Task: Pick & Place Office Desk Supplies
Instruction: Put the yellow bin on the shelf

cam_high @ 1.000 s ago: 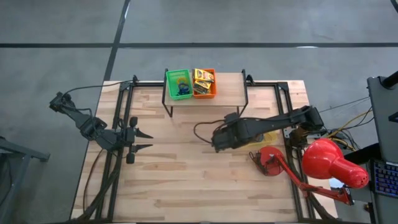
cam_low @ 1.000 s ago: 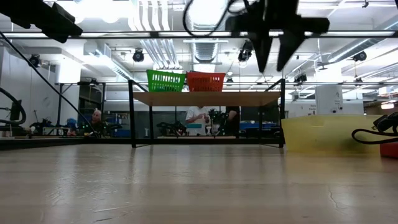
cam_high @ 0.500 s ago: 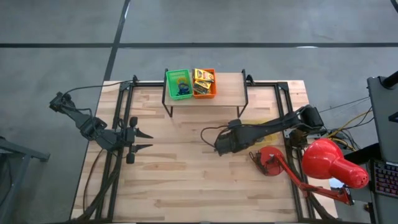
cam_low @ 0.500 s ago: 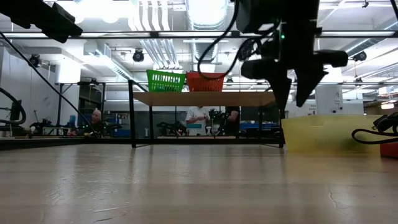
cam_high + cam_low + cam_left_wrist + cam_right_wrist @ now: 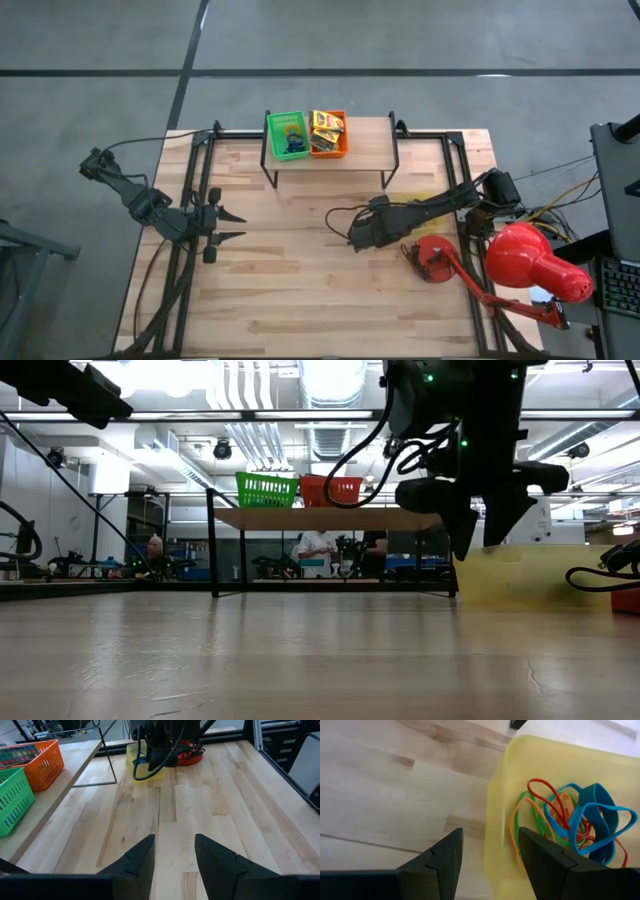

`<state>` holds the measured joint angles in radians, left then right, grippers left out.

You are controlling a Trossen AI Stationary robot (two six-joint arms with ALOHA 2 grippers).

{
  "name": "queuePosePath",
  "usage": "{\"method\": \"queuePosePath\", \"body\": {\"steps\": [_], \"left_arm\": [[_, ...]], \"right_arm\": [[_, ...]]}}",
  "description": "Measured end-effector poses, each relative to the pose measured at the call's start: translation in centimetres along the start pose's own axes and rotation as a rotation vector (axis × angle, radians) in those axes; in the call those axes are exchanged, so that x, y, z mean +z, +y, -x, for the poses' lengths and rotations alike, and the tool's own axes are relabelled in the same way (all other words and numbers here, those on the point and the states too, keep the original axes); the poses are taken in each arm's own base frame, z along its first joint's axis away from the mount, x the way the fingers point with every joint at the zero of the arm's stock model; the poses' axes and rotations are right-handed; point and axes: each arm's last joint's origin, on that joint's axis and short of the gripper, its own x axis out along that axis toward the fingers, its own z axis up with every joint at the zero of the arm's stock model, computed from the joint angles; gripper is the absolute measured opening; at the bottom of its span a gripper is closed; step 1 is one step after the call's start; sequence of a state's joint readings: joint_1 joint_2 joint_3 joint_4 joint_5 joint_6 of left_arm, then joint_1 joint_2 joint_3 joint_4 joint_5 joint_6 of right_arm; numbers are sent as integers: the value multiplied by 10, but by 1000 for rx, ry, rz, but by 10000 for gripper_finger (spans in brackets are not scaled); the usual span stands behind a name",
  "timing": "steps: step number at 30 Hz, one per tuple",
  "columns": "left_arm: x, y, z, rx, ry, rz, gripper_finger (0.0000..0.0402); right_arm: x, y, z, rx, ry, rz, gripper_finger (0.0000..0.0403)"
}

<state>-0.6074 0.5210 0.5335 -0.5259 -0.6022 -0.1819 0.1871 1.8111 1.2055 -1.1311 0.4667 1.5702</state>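
A wooden table (image 5: 300, 270) is seen from above, flanked by two dark arms. A big red desk lamp (image 5: 525, 262) is stationed at the table's right edge. A raised shelf (image 5: 330, 150) at the far side is occupied by two baskets set side by side and touching: a green tray (image 5: 287, 135) on the left and an orange tray (image 5: 329, 134) on the right. Printed cardboard boxes (image 5: 326, 127) are packed into the orange tray, and something blue is visible in the green one, though what it is cannot be made out.

A yellow tray (image 5: 560, 780) is placed on the table under the right arm, in front of the shelf's right leg. A tangle of rubber bands (image 5: 570, 820) in blue, orange, red and green is held inside it.

The right gripper (image 5: 487, 857) is poised above the near rim of the yellow tray, its jaws parted wide with nothing between them; the bands are not touched. In the low view it is seen hanging clear of the tabletop.

The left gripper (image 5: 232, 226) is parked at the table's left edge, well apart from the trays, its jaws spread and empty, pointed across the bare wood.
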Motion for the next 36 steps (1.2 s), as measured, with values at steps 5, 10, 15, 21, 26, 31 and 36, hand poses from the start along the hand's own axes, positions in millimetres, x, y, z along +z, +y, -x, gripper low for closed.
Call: {"method": "queuePosePath", "body": {"steps": [5, 10, 15, 21, 26, 31, 36], "left_arm": [[0, 0, 0, 0, 0, 0, 141], [0, 0, 0, 0, 0, 0, 141], [0, 0, 0, 0, 0, 0, 141], [0, 0, 0, 0, 0, 0, 141], [0, 0, 0, 0, 0, 0, 141], [0, 0, 0, 0, 0, 0, 141], [0, 0, 0, 0, 0, 0, 141]], "right_arm": [[-2, -1, -4, 1, 0, 1, 187], [-5, -1, -12, 12, 4, -8, 187], [-9, -1, -19, 40, 7, -22, 187], [-15, -3, -29, 54, 35, -26, 187], [-15, -3, -29, 56, 34, -21, 187], [-15, -3, -29, 57, 53, 2, 174], [-15, -3, -29, 55, 80, 18, 143]]}}
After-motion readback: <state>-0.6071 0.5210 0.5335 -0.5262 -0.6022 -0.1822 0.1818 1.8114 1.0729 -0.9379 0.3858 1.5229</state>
